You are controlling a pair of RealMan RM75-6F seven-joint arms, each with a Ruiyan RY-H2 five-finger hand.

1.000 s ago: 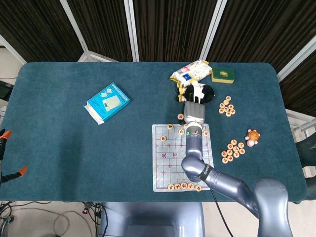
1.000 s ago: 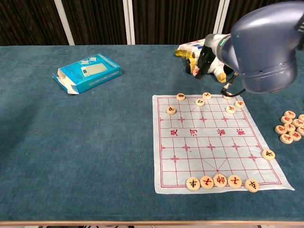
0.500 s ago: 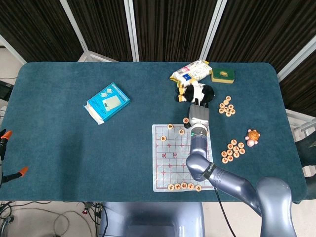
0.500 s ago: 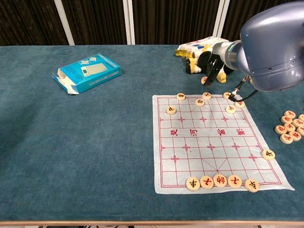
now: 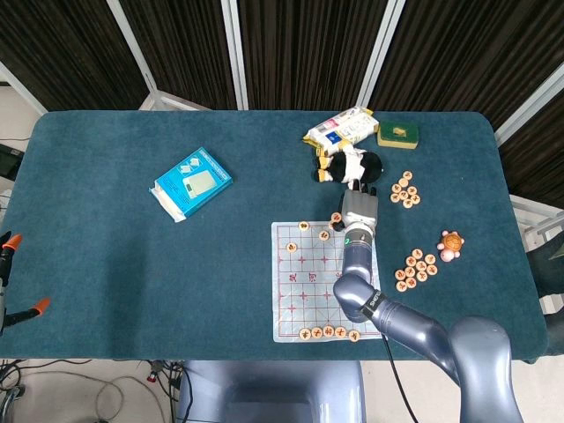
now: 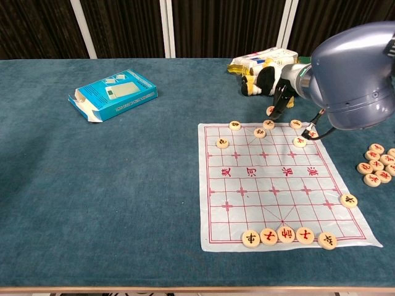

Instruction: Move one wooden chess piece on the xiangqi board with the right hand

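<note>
The xiangqi board (image 6: pixel 271 185) (image 5: pixel 304 282) lies on the blue table in front of me. Wooden pieces stand along its far rows, and a row of them (image 6: pixel 286 235) lines its near edge. My right hand (image 6: pixel 282 98) (image 5: pixel 357 209) hovers over the board's far edge with its dark fingers pointing down. It pinches one wooden chess piece (image 6: pixel 270 110) (image 5: pixel 336 217) at the fingertips, just beyond the far line and close to another piece (image 6: pixel 269 124). Whether the pinched piece touches the cloth I cannot tell. My left hand shows only at the far left edge of the head view.
A black-and-white plush toy (image 6: pixel 262 79) (image 5: pixel 351 165) sits right behind the hand, with a snack packet (image 5: pixel 342 128) and a green box (image 5: pixel 397 134) farther back. Loose pieces (image 6: pixel 376 163) (image 5: pixel 417 267) and a small turtle toy (image 5: pixel 451 244) lie right of the board. A blue box (image 6: pixel 114 92) lies far left.
My right hand has come down and toward me from beside the plush toy, carrying the pinched piece to the board's far edge.
</note>
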